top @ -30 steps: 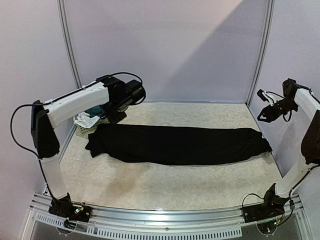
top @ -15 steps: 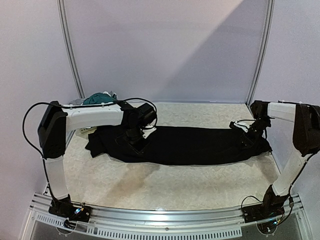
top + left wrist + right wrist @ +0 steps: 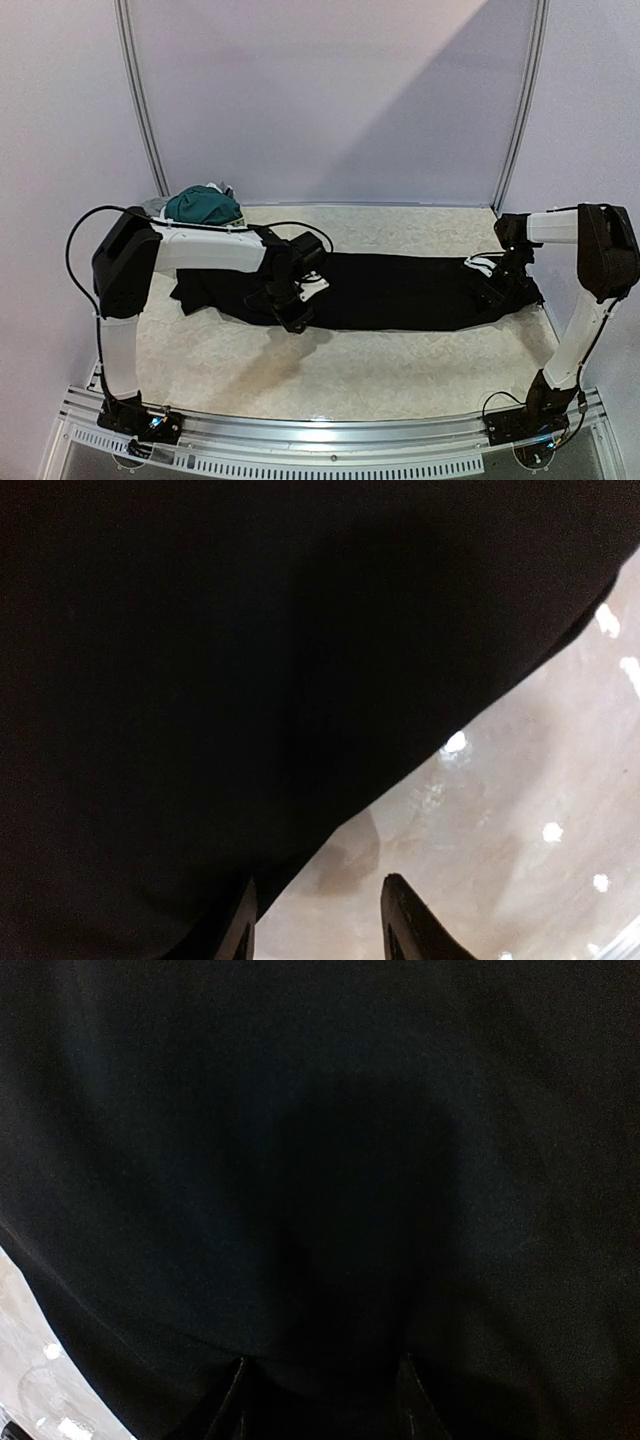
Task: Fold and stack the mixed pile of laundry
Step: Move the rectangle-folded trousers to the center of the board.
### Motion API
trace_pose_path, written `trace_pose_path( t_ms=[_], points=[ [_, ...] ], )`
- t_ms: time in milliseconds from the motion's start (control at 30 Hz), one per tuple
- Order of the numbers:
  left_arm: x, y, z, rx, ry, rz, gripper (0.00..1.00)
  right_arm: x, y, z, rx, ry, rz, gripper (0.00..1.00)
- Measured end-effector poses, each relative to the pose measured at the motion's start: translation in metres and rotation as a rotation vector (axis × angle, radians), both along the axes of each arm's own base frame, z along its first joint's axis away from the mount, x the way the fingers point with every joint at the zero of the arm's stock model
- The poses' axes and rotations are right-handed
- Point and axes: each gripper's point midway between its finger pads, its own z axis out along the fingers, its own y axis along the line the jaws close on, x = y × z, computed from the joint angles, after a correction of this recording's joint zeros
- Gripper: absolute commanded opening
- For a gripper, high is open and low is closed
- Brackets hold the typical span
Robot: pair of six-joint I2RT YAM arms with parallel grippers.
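Black trousers (image 3: 400, 290) are lying stretched across the table (image 3: 350, 375), left gripper (image 3: 297, 312) at their near edge, right gripper (image 3: 488, 284) at their right end.

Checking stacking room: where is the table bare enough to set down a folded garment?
Widest: the near strip of table between the black trousers and the arm bases. Narrower: behind the trousers, right of the teal shorts. Crowded: far-left corner.

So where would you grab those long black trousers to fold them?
At the thin edges, since the trousers lie flat, stretched left to right. Come straight down from above: one pinch on the near long edge, where the left gripper hangs open, another at the right-hand end under the right gripper. The flat middle probably offers nothing to pinch.
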Motion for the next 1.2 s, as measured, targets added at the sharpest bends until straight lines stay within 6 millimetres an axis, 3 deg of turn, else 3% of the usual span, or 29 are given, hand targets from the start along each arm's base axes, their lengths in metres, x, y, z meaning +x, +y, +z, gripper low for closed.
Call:
trace_pose_path(
  t_ms=[100, 267, 633, 800, 967, 1067, 1200],
  points=[
    [0.001, -0.003, -0.015, 0.07, -0.024, -0.064, 0.42, 0.0, 0.0, 0.0, 0.0, 0.0, 0.0, 0.5],
    [0.009, -0.007, -0.013, 0.14, -0.104, -0.147, 0.37, 0.0, 0.0, 0.0, 0.0, 0.0, 0.001, 0.5],
    [0.017, -0.013, -0.014, 0.214, -0.193, -0.264, 0.16, 0.0, 0.0, 0.001, 0.002, 0.001, 0.001, 0.49],
    [0.025, -0.015, -0.016, 0.233, -0.226, -0.288, 0.0, 0.0, 0.0, 0.001, 0.001, 0.004, 0.001, 0.49],
    [0.024, -0.016, -0.016, 0.231, -0.243, -0.296, 0.0, -0.001, 0.0, 0.0, -0.001, 0.002, 0.012, 0.49],
    [0.014, -0.015, -0.015, 0.207, -0.219, -0.301, 0.0, -0.003, 0.0, 0.001, -0.001, 0.0, 0.019, 0.49],
    [-0.028, -0.019, -0.013, 0.173, -0.135, -0.347, 0.0, -0.01, -0.001, 0.002, -0.006, 0.007, 0.027, 0.49]
  ],
)
